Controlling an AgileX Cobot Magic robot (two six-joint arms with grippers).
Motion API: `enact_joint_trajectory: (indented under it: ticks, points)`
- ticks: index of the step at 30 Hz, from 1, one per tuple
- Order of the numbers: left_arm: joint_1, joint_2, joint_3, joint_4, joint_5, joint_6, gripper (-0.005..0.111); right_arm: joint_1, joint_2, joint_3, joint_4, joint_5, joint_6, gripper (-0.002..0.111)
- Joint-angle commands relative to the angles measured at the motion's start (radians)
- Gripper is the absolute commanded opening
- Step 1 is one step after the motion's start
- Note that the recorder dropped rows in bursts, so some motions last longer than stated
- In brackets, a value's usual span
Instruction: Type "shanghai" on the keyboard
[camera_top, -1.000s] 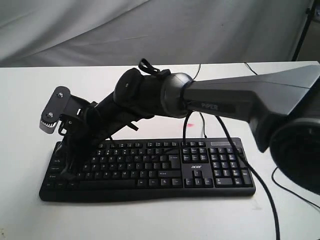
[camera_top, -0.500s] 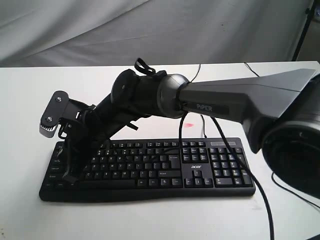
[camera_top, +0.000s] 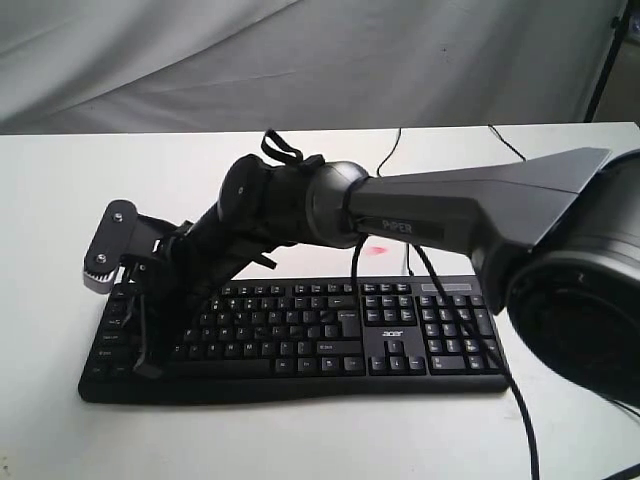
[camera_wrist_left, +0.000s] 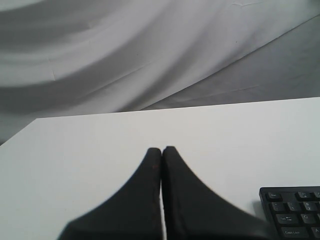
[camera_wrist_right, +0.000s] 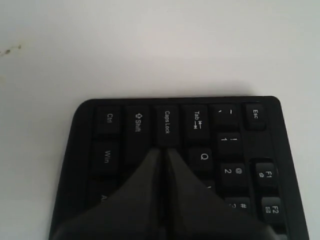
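Note:
The black keyboard (camera_top: 400, 340) lies across the white table, its "acer" logo (camera_top: 391, 334) beside the number pad. My right arm reaches across to the keyboard's left end. The right gripper (camera_top: 148, 368) is shut and points down onto the left keys. In the right wrist view the right gripper (camera_wrist_right: 163, 149) has its tips just below the Caps Lock key (camera_wrist_right: 166, 122), beside Q (camera_wrist_right: 204, 156), and it hides the key under them. The left gripper (camera_wrist_left: 162, 148) is shut and empty above bare table, with a corner of the keyboard (camera_wrist_left: 295, 212) to one side.
Thin black cables (camera_top: 398, 142) run over the table behind the keyboard, and another cable (camera_top: 520, 400) hangs from the right arm across the number pad. A small pink mark (camera_top: 378, 250) sits behind the keyboard. White cloth hangs at the back.
My right arm has sunk and shifted slightly, bringing the shut gripper's tips lower onto the keyboard's left end. The keyboard has not moved.

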Motion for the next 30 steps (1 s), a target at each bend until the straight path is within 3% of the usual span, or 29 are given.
enact_joint_trajectory:
  ticks: [1, 30]
  points:
    - [-0.004, 0.003, 0.005, -0.001, -0.003, -0.003, 0.001, 0.001, -0.003, -0.006, -0.017, -0.006, -0.001, 0.0]
    - [-0.004, 0.003, 0.005, -0.001, -0.003, -0.003, 0.001, 0.001, 0.007, -0.006, -0.073, -0.015, -0.006, 0.0]
